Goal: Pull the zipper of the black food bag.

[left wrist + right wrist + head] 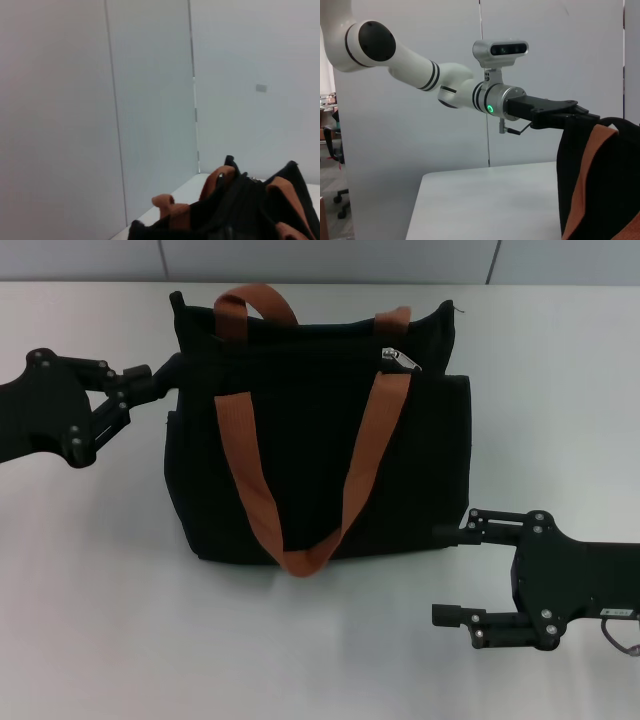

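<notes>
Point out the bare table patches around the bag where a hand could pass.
Free: the table in front of the black food bag, between both arms, and beyond its right side. Crowded: the bag's left end at the left claw; the front right corner near the right claw.

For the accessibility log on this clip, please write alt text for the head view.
A black food bag with orange-brown strap handles stands on a white table, its silver zipper near the top right. The left gripper touches the bag's upper left side; the right gripper waits open beside the lower right corner.
</notes>
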Controlling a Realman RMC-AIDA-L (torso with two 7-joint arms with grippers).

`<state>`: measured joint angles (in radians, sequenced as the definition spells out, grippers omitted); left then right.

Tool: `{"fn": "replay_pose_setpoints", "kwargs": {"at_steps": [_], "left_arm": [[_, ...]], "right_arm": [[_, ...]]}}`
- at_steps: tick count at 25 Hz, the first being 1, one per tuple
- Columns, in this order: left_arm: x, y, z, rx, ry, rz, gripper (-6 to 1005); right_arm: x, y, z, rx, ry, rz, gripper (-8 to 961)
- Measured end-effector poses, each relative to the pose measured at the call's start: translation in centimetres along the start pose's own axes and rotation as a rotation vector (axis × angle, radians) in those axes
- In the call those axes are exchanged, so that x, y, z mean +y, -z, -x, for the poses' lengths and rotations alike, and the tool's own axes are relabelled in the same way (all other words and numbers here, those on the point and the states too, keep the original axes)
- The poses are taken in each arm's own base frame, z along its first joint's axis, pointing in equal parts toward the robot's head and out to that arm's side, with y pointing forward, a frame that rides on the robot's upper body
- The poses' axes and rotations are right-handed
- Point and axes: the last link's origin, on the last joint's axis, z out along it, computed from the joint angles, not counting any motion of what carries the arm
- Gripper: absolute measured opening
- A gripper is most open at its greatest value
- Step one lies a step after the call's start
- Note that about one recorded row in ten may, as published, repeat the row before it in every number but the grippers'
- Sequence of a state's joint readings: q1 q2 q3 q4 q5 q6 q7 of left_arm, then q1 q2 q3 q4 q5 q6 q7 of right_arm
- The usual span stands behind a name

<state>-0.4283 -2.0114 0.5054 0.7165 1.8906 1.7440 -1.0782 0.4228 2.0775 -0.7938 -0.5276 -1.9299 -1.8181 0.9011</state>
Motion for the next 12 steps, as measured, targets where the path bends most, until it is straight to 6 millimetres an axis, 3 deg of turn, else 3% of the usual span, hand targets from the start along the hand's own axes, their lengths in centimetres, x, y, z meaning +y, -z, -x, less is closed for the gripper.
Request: {"fn": "replay_pose_setpoints", "kwargs": {"at_steps": [7, 12], "left_arm": [[-0.15, -0.01, 0.08, -0.008, 0.035, -0.008, 180], [-0.18, 0.06, -0.06, -0.005, 0.045, -0.005, 370]], "right_arm": [[-0.03, 0.0, 0.0, -0.002, -0.001, -0.004, 731], [-0.09, -0.06, -0.12, 0.005, -0.004, -0.009, 732]]}}
